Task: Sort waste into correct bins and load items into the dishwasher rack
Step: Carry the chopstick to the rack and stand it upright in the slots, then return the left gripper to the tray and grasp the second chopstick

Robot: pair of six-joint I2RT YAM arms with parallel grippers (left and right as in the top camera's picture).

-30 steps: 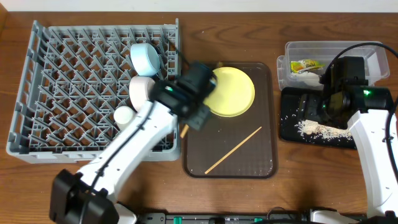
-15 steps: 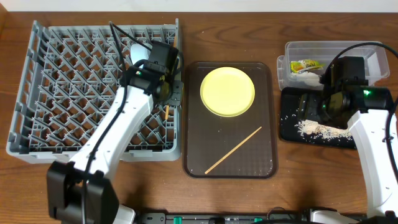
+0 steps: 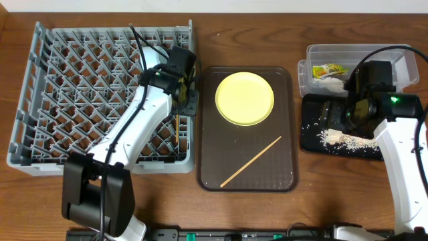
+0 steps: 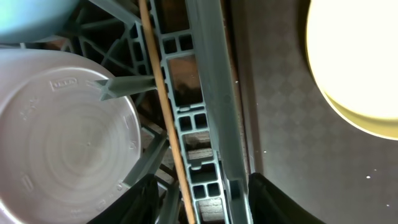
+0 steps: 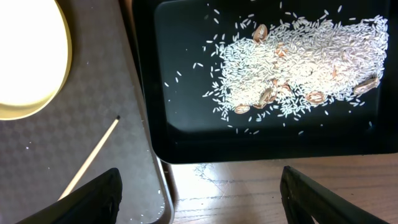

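Observation:
My left gripper [image 4: 205, 208] is open over the right edge of the grey dishwasher rack [image 3: 67, 87]; it also shows in the overhead view [image 3: 187, 102]. A wooden chopstick [image 4: 163, 106] lies in the rack between the open fingers, which do not touch it. The white bowl [image 4: 62, 137] and the light-blue bowl [image 4: 28, 15] sit in the rack beside it. The yellow plate [image 3: 245, 98] and a second chopstick [image 3: 251, 162] lie on the brown tray [image 3: 281, 174]. My right gripper [image 5: 205, 205] is open and empty at the near edge of the black tray [image 5: 161, 124], which holds rice scraps [image 5: 298, 62].
The clear tub [image 3: 374, 53] behind the black tray holds the green-and-yellow wrapper [image 3: 330, 69] and white tissue. My left arm hides the cup in the overhead view. The rack's left half stands free of dishes.
My left arm swung from the brown tray's left edge to the rack's right edge with a chopstick. The chopstick now lies in the rack. The right arm has not moved.

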